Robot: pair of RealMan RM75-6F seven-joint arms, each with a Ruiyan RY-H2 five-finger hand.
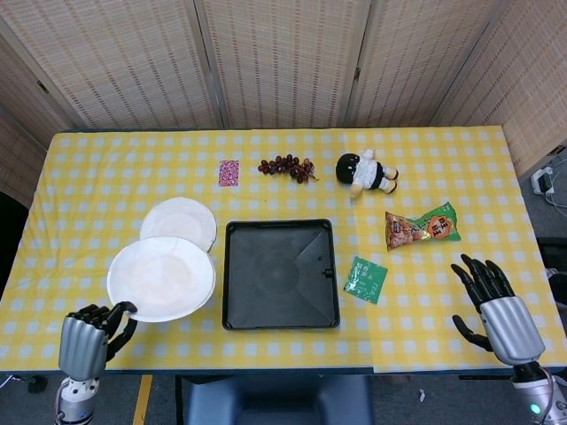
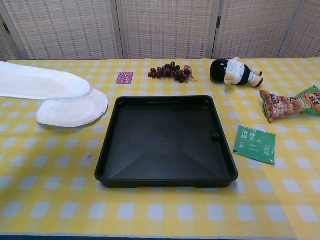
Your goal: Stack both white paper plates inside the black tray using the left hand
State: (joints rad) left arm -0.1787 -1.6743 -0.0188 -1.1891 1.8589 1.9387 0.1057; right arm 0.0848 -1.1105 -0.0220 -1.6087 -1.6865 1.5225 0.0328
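Note:
My left hand (image 1: pixel 89 338) at the table's front left corner grips the near rim of a white paper plate (image 1: pixel 161 278), held lifted above the table; the chest view shows this plate (image 2: pixel 42 84) hovering at the left edge. The second white plate (image 1: pixel 182 221) lies on the cloth behind it, partly covered, just left of the tray, and shows in the chest view (image 2: pixel 75 111). The black tray (image 1: pixel 281 274) sits at the table's middle with nothing in it. My right hand (image 1: pixel 496 305) hangs at the front right edge, fingers spread and holding nothing.
Behind the tray lie a pink card (image 1: pixel 229 173), a grape bunch (image 1: pixel 285 166) and a plush doll (image 1: pixel 365 172). To the tray's right are a green sachet (image 1: pixel 365 279) and a snack bag (image 1: pixel 423 226).

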